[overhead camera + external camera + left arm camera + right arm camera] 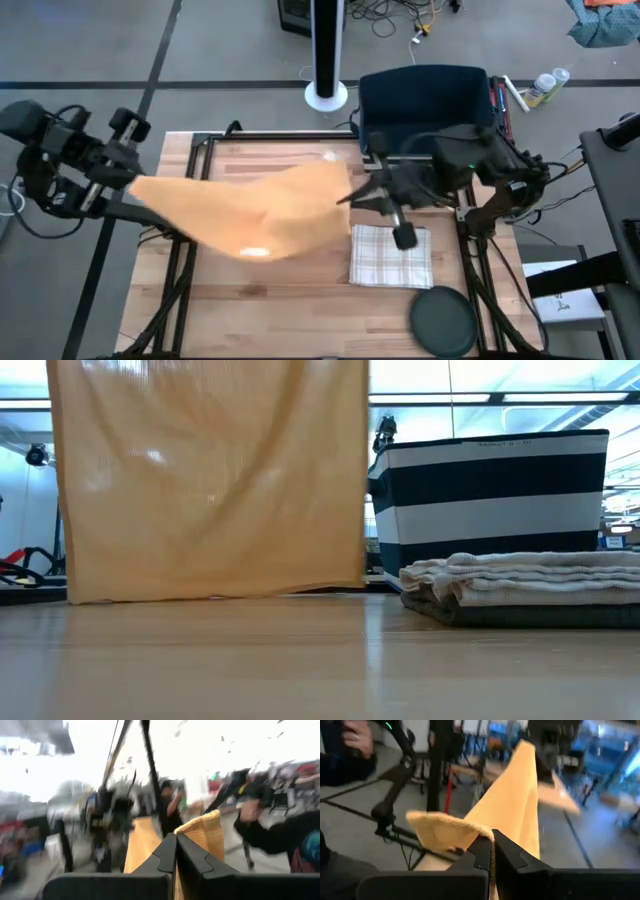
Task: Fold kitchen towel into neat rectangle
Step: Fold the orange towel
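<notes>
The left gripper is pinched tight on one corner of the orange kitchen towel, the fabric bunched up between its closed fingers, and the right gripper is clamped the same way on another corner, a fold of the hem curling over its fingertips. In the high view the left gripper sits over the table's left edge and the right gripper near the middle, well apart, so the towel is stretched between them and held up in the air. From the low view the cloth hangs as a broad, nearly flat sheet, its lower hem level and just at the wooden table, with a few soft diagonal creases. This looks like the spreading step: the towel is lifted and opened out before any fold is made. The next move probably calls for lowering both corners together, keeping the top edge taut, so the sheet lies flat on the bare wood. To the right lie a folded checked towel, a dark round disc and a striped basket.
</notes>
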You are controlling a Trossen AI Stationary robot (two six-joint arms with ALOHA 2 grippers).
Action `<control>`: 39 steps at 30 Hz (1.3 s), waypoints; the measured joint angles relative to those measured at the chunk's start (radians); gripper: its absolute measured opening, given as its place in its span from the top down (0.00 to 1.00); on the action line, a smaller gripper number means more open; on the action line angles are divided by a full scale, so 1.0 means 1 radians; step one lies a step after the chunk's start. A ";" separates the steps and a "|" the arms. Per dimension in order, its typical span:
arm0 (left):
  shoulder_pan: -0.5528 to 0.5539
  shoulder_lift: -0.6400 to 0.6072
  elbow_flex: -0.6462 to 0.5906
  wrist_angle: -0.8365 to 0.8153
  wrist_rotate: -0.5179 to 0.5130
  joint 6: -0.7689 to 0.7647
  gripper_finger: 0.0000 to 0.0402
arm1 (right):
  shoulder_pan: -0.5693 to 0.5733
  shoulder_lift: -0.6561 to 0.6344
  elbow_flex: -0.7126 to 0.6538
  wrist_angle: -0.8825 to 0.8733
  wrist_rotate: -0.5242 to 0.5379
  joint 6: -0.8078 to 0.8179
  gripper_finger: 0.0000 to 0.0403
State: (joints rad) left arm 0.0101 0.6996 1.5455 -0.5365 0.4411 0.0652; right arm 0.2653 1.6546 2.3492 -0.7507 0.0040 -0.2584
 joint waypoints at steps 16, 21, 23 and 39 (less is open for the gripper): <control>0.000 -0.010 0.164 0.193 -0.435 0.258 1.00 | -0.083 -0.015 0.007 0.421 0.295 -0.474 1.00; -0.003 -0.005 0.178 0.131 -0.652 0.313 1.00 | -0.237 0.009 0.005 0.447 0.277 -0.435 1.00; -0.004 0.007 0.160 0.099 -0.747 0.310 1.00 | -0.304 0.036 0.005 0.450 0.276 -0.406 1.00; -0.005 0.057 0.360 0.062 -0.980 0.416 1.00 | -0.526 0.132 0.003 0.651 0.189 -0.354 1.00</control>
State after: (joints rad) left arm 0.0055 0.7563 1.9051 -0.4744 -0.5386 0.4809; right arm -0.2605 1.7870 2.3520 -0.0992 0.1934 -0.6123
